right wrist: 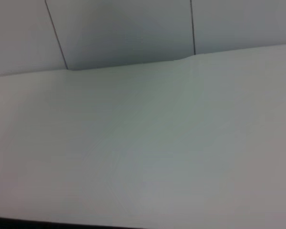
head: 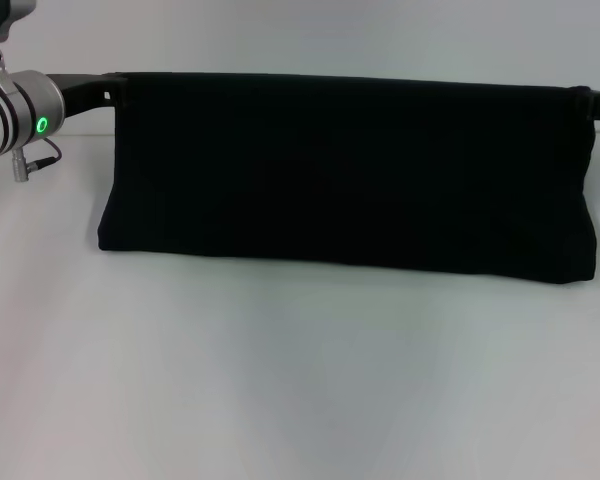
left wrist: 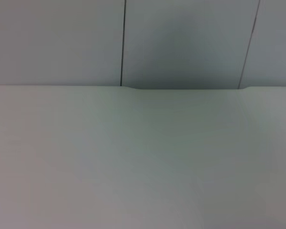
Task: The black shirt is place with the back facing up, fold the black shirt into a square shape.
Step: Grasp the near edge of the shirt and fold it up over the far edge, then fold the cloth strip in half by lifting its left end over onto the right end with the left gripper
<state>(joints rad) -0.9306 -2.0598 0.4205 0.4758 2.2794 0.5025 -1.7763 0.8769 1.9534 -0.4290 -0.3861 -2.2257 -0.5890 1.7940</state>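
1. Two arms are up at the top of the head view, one at each upper corner of the black shirt (head: 345, 170).
2. Black shirt: hangs as a wide dark band across the upper half of the head view. Its top edge is stretched nearly straight from upper left to upper right. Its lower edge sits on the bench (head: 300, 380) around mid-frame, running slightly downhill to the right.
3. Shirt surface reads plain black; no lettering shows on the side facing the head camera.
4. Left end effector (head: 113, 92): at the shirt's upper left corner, upper left of the head view. Silver wrist with a green ring light sits further left at the frame edge. It looks clamped on the shirt corner, since the fabric edge starts right at its black tip, but the fingers themselves are hard to make out.
5. Right end effector (head: 587, 100): at the shirt's upper right corner, far upper right of the head view, mostly cut off by the frame. Fabric edge ends right at it; cannot tell how its fingers stand.
6. Left wrist view: only bare bench (left wrist: 143, 167) and the panelled wall (left wrist: 181, 43) behind it.
7. Right wrist view: the same, bench (right wrist: 148, 143) and wall (right wrist: 128, 28), plus a thin dark strip along the bottom edge, too little to identify.
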